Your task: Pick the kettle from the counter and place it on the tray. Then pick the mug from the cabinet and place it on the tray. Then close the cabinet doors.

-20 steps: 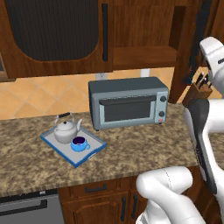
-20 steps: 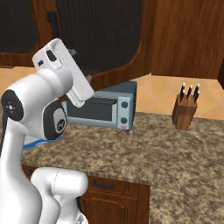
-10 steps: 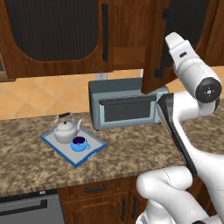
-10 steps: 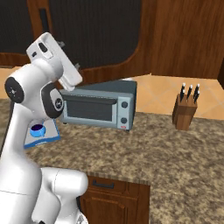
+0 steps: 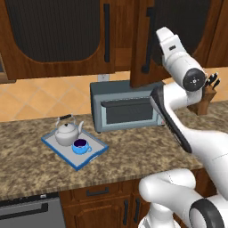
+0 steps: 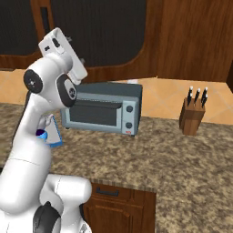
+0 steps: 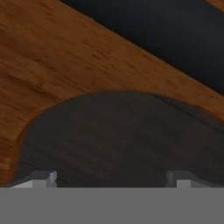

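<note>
Standing on the tray (image 5: pixel 92 156), the kettle (image 5: pixel 67 132) and the mug (image 5: pixel 80 145) were side by side, the mug just in front of the kettle toward the tray's near rim. The tray lay on the speckled worktop (image 5: pixel 133 156), to the left of the toaster oven (image 5: pixel 126 108) and near it but not touching. Above the oven's right end, one of the cabinet doors (image 5: pixel 147 40) stood swung outward, its lower edge hanging above the oven's top; the other door (image 5: pixel 58 35) sat further left of the oven, above the tray, with its black bar handle (image 5: pixel 106 33) upright.

The robot's arm rose to the right of the oven and bent back over it, its wrist up against the swung door. In the hand view the hand (image 7: pixel 111 177) was released, its two fingertips (image 7: pixel 43 178) spread wide with nothing between them, and it faced the door's wood frame (image 7: pixel 65 57) and dark arched mesh panel (image 7: pixel 118 135) at very close range; whether the tips touched the door could not be told.

A knife block (image 6: pixel 193 114) stood on the worktop well to the right of the oven, near the back wall.
</note>
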